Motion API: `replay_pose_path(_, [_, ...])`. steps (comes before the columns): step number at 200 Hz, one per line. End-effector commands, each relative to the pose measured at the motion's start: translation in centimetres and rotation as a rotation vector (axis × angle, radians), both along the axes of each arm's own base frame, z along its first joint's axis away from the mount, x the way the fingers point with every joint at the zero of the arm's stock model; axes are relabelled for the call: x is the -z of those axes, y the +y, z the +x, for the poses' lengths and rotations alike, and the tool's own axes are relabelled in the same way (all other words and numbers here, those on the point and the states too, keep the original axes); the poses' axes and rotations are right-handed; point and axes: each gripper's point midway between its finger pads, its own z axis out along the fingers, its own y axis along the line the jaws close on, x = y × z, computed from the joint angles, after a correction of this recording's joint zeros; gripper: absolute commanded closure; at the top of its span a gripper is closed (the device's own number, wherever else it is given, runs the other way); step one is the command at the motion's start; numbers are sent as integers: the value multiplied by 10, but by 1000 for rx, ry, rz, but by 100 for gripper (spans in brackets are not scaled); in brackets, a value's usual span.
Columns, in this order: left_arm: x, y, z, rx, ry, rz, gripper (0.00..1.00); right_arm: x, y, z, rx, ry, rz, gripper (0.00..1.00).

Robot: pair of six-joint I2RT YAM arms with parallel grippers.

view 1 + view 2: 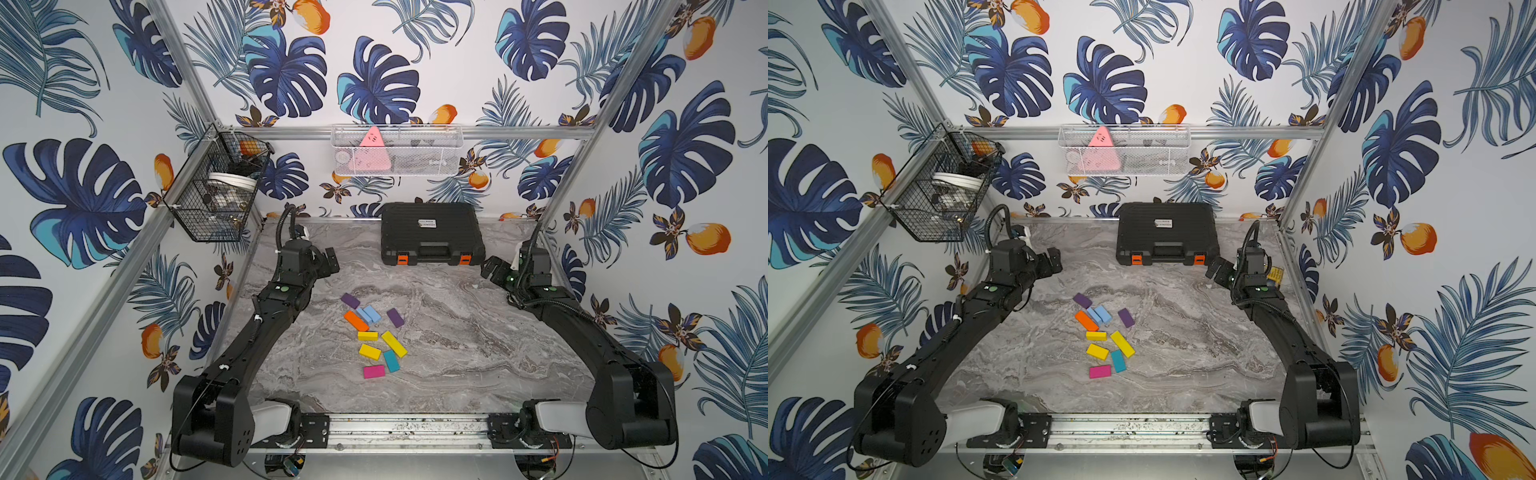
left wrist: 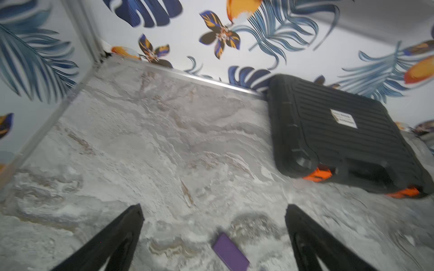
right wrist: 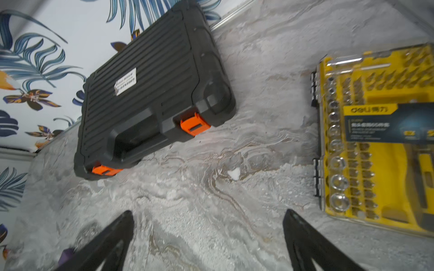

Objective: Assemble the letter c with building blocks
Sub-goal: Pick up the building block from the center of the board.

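We saw a grey marbled table (image 1: 478, 365) carrying loose building blocks (image 1: 369, 351) near its middle, a black tool case (image 1: 432, 230) at the back, and a yellow bit case (image 3: 380, 164).

Bare marble (image 1: 478, 353) rings blocks (image 1: 372, 334); toolcase (image 1: 432, 232) behind.

Table (image 1: 478, 353): grey and white marble veining with tan streaks. Plain-coloured pieces in both top views: two purple blocks (image 1: 350, 300), two light blue blocks (image 1: 372, 313), one orange block (image 1: 355, 321), three yellow blocks (image 1: 369, 351), one teal block (image 1: 391, 360), one magenta block (image 1: 374, 371). Case (image 1: 430, 241): black with a ribbed lid, a white label (image 1: 427, 224) and orange latches (image 1: 402, 259). Bit case (image 3: 380, 164): yellow under a clear cover, with a dark label banded in yellow. Walls (image 1: 457, 62): white, printed with navy and teal leaves and orange fruit. Wire basket (image 1: 208, 208): black. Mesh basket (image 1: 415, 162): white, holding a pink triangle (image 1: 371, 149). Arms (image 1: 266, 328): black, with pale grey base links
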Motion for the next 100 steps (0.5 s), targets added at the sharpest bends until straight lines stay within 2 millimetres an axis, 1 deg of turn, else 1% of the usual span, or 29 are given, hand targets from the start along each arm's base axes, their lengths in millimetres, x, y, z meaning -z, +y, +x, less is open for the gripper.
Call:
replay_pose_path(1, [14, -32, -22, 117, 115, -76, 1, 8, 26, -14, -85, 71, 58, 0])
replay_pose_path(21, [13, -52, -32, 194, 125, -81, 1, 7, 46, -22, -139, 92, 44, 0])
replay_pose_path(44, [11, -65, -42, 250, 122, -65, 1, 4, 74, -33, -206, 87, 4, 0])
replay_pose_path(58, [11, -66, -47, 256, 129, -56, 1, 5, 92, -41, -250, 100, -22, 0])
replay_pose_path(79, [8, -64, -53, 256, 132, -50, 1, 10, 113, -52, -313, 133, -52, 0])
replay_pose_path(100, [4, -61, -57, 252, 124, -38, 1, 15, 126, -62, -356, 151, -88, 0])
